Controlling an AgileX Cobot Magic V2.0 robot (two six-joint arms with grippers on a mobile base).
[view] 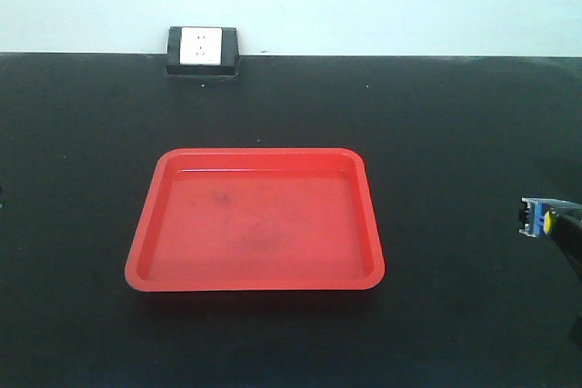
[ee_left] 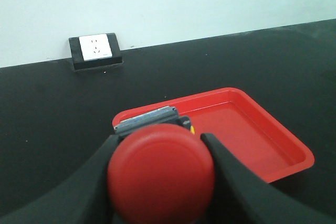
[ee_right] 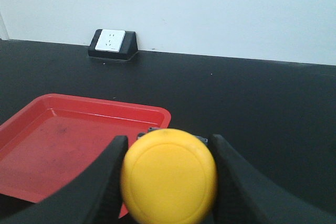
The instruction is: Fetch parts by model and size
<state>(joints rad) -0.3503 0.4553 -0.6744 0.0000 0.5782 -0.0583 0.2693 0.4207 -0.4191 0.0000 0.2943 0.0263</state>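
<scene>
The red-capped push-button switch [ee_left: 161, 174] fills the left wrist view, its dark base pointing forward. My left gripper [ee_left: 158, 140] is shut on its cap, held well to the left of the red tray [ee_left: 252, 129]. The yellow-capped switch [ee_right: 169, 176] is clamped the same way in my right gripper [ee_right: 169, 140], well to the right of the tray. In the front view only the right gripper [view: 553, 223] shows, at the right edge, carrying the yellow-capped switch [view: 536, 216] well to the right of the tray [view: 255, 224]. The left gripper is out of that view.
The red tray holds nothing and lies mid-table on a black tabletop [view: 455, 134]. A white wall socket on a black block [view: 201, 50] stands at the table's far edge against the pale wall, left of centre.
</scene>
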